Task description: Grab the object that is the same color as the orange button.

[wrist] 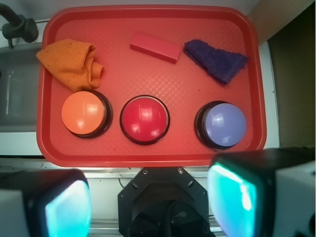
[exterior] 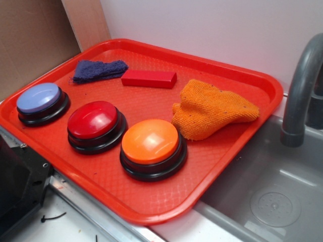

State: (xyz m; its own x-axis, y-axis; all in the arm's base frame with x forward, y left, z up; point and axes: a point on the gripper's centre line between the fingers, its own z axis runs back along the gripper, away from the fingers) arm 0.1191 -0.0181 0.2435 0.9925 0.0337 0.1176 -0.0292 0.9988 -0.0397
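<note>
The exterior view shows the orange cloth [exterior: 212, 108] crumpled on the red tray [exterior: 151, 206], just behind the orange button [exterior: 151, 146], beside a grey faucet [exterior: 300, 96]. The wrist view adds the gripper [wrist: 148, 200], jaws wide and empty, hanging short of the tray's near rim.

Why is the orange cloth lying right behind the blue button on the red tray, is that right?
Not quite. The orange cloth lies right behind the orange button, not the blue button. The wrist view shows it; the rest is right, it is on the red tray.
</note>
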